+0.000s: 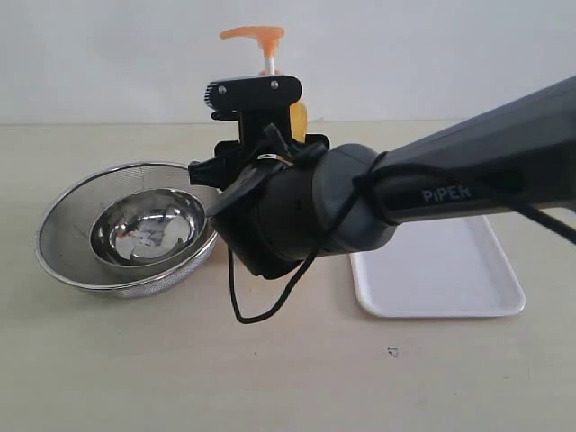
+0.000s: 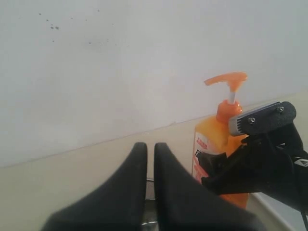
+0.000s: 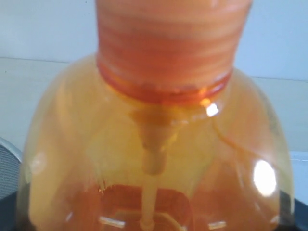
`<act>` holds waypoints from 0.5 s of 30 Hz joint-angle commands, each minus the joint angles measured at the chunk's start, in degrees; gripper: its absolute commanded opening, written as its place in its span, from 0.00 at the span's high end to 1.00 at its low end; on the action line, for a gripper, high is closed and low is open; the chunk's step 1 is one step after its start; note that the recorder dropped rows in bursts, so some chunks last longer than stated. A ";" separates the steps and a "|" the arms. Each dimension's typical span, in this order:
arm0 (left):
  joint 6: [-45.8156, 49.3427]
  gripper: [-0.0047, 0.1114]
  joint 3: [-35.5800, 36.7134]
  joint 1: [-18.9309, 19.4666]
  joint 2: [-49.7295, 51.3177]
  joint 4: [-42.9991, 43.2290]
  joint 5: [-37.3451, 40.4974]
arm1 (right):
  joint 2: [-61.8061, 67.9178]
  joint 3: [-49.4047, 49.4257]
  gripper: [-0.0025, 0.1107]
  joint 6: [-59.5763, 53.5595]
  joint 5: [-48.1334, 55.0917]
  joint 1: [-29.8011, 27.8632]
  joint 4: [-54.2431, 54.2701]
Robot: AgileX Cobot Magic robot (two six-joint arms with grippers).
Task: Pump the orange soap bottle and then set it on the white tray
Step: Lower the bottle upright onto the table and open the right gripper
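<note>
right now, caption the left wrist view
Shut left tool faces tall orange plastic soap bottle, right tool at its body.

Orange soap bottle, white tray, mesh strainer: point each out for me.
orange soap bottle [image 2: 219, 137]: left wrist view, on its orange shoulder.
white tray [image 1: 450, 270]: exterior view, on its bare floor.
mesh strainer [image 1: 70, 220]: exterior view, on its mesh wall.

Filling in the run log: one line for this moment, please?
right gripper: clasping bottle | left gripper: shut, holding nothing | pump: up, untouched | tray: without bottle
</note>
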 commanded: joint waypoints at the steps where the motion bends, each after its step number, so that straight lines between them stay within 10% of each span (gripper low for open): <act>1: -1.10 0.92 0.07 -0.11 -0.52 -0.14 -0.16 | -0.99 -0.27 0.84 -3.51 0.07 -0.05 0.49; 9: -1.10 0.92 0.07 -0.11 -0.52 -0.14 -1.24 | -0.99 -0.27 0.10 -7.84 0.43 -0.05 2.83; 15: -1.10 0.92 0.07 -0.11 -0.52 -0.14 -0.97 | -0.99 -0.27 0.05 -14.01 -3.66 1.12 6.10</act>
